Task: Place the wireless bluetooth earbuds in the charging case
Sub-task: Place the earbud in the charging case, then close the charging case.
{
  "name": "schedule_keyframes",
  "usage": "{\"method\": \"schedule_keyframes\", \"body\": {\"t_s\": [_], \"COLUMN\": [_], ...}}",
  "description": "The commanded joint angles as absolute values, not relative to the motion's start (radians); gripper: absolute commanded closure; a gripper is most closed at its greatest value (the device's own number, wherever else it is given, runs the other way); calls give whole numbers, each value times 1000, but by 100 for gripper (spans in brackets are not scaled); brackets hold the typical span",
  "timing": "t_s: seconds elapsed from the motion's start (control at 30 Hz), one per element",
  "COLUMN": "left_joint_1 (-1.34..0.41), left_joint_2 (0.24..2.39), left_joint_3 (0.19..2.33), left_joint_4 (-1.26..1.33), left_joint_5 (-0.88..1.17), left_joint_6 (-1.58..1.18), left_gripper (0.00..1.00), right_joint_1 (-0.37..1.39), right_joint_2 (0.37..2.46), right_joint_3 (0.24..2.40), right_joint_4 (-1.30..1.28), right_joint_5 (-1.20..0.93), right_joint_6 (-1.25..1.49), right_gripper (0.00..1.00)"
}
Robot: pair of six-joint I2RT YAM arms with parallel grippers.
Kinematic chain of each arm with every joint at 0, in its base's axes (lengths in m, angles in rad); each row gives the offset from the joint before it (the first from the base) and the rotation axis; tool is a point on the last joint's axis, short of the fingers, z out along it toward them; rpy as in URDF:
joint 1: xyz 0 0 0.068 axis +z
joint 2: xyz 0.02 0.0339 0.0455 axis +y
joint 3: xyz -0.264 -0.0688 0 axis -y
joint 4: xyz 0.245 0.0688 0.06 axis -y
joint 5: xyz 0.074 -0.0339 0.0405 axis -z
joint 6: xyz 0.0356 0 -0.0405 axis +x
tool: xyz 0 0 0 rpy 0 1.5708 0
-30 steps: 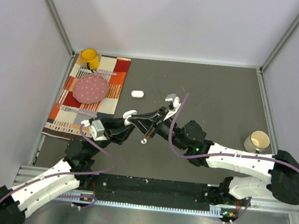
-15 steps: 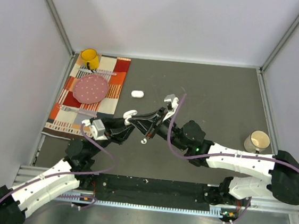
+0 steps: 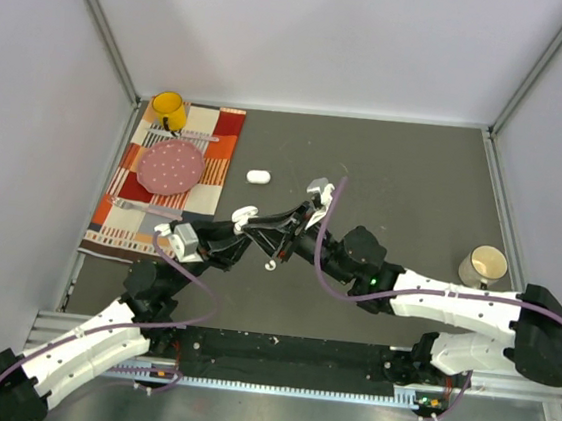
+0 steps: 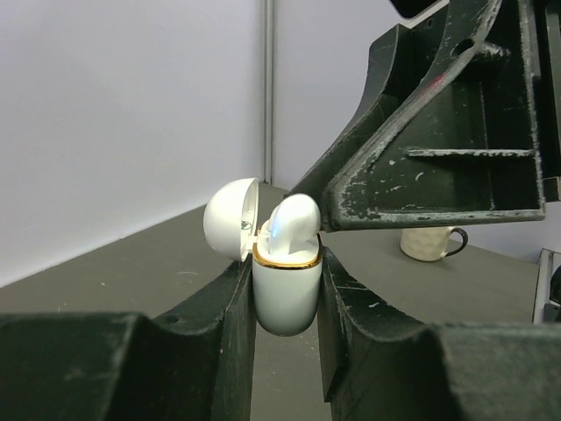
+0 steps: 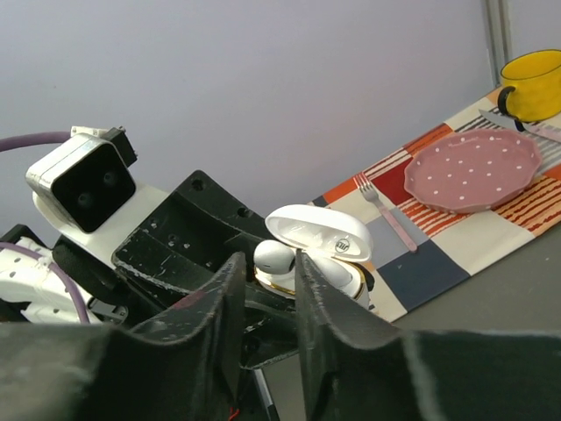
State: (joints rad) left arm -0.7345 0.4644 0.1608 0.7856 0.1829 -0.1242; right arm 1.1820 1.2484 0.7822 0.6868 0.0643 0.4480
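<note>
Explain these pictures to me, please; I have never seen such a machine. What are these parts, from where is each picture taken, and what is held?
These are two robot arms bolted at the near edge of a dark table. One picture looks down from above; the other two come from a camera on each wrist, so the black shapes at the bottom are that arm's own fingers. The left claw is shut on a white charging case with its lid open. An earbud sits in its top, and the right claw is right at it; whether it grips the earbud I cannot tell. On the table lie a second white case, a cup, and a placemat with a pink plate, a yellow mug and a fork.
</note>
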Motion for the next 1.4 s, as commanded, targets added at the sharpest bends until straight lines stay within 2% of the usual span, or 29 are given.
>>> {"method": "schedule_keyframes", "body": {"t_s": [0.0, 0.13, 0.3, 0.57, 0.67, 0.7, 0.8, 0.93, 1.0, 1.07, 1.37], "left_joint_1": [-736, -736, -736, -736, -735, -736, -736, -736, -736, -736, -736], "left_joint_2": [439, 430, 428, 422, 411, 408, 397, 397, 405, 423, 581], "left_joint_3": [187, 184, 183, 181, 181, 181, 181, 186, 198, 209, 322], "left_joint_4": [887, 879, 876, 848, 831, 819, 798, 790, 785, 778, 770], "left_joint_5": [181, 178, 178, 175, 173, 172, 186, 225, 270, 301, 529], "left_joint_6": [-130, -130, -130, -123, -112, -109, -109, -114, -117, -126, -156], "left_gripper": [100, 100, 100, 100, 100, 100, 100, 100, 100, 100, 100], "right_joint_1": [1195, 1195, 1195, 1197, 1196, 1195, 1164, 1065, 994, 976, 973], "right_joint_2": [1223, 1213, 1203, 1131, 1082, 1060, 1051, 1100, 1118, 1134, 1183], "right_joint_3": [830, 838, 844, 827, 841, 866, 941, 1070, 1104, 1101, 1111], "right_joint_4": [629, 630, 641, 675, 559, 502, 297, 4, -84, -84, -69], "right_joint_5": [72, 77, 80, 112, 222, 329, 425, 339, 185, 126, 3], "right_joint_6": [430, 425, 423, 416, 394, 388, 361, 466, 554, 600, 630], "right_gripper": [68, 60, 59, 49, 36, 29, 20, 16, 12, 8, 8]}}
